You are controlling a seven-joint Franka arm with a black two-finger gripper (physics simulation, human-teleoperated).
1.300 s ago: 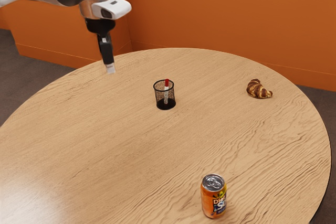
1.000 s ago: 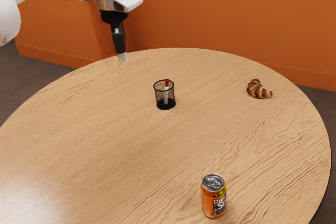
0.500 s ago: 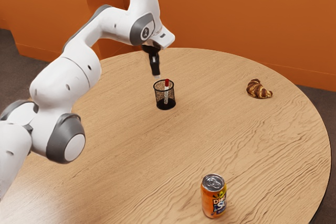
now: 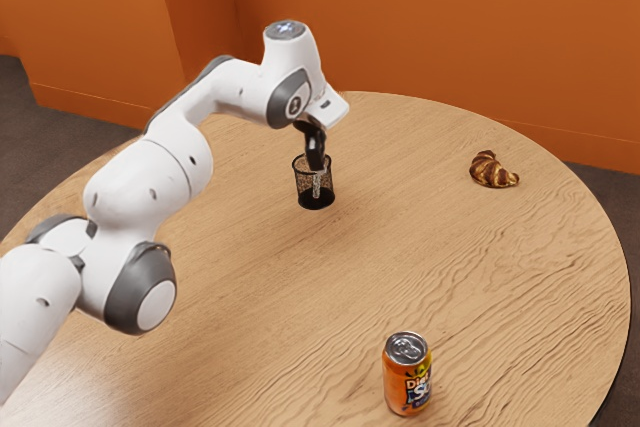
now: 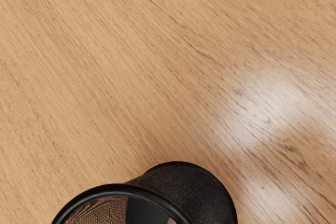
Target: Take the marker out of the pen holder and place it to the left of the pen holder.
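My gripper (image 4: 316,163) is down at the mouth of the black mesh pen holder (image 4: 301,189), covering the marker's red cap in the exterior view. Through the mesh, the lower white part of the marker (image 4: 317,187) shows, standing inside the holder. How the fingers stand around it cannot be made out. In the wrist view the rim and dark base of the pen holder (image 5: 194,190) lie at the lower edge, close under my hand.
An orange soda can (image 4: 407,377) stands near the exterior view's bottom edge. A croissant (image 4: 492,170) lies toward the exterior view's right on the round wooden table (image 4: 250,327). An orange wall rises behind.
My hand has swung from the table's far edge toward the exterior view's right and come down over the pen holder. The holder, can and croissant have stayed put.
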